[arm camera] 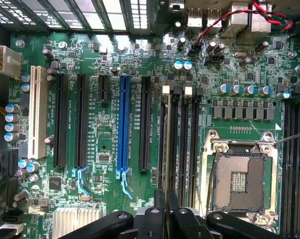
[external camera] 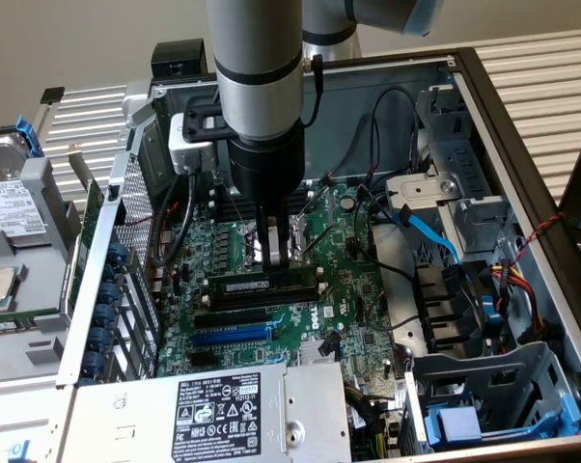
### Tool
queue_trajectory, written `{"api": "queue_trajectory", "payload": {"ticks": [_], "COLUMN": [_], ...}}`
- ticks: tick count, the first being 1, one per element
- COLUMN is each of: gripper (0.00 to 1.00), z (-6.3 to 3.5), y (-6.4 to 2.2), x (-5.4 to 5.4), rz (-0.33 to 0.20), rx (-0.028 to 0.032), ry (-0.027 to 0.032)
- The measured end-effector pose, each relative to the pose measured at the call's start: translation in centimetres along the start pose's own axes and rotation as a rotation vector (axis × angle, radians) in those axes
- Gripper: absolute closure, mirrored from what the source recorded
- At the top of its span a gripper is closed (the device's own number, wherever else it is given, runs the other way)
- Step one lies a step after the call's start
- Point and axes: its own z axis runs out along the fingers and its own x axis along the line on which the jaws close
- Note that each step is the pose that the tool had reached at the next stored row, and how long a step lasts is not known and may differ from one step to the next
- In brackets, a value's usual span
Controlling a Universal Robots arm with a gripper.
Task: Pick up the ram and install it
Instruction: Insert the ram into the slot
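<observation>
We see the gripper (external camera: 276, 258) (arm camera: 166, 196) hanging low over the motherboard (arm camera: 107, 164), its fingers drawn close together and pinching the thin top edge of the ram (external camera: 262, 285) (arm camera: 168, 139). The ram stands on edge directly beneath the fingers, lined up with a black slot, and runs straight out ahead of them. Touching distance to one side of the gripper sits the open CPU socket (arm camera: 239, 179). The blue slot (arm camera: 123, 124) lies farther off on the other side.
</observation>
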Motion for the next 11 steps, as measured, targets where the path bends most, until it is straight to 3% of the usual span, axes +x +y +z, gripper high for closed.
{"api": "queue_trajectory", "payload": {"ticks": [11], "gripper": [0.87], "z": [0.11], "y": [0.01], "x": [0.03], "rz": [0.000], "rx": [0.0001], "ry": [-0.0002]}}
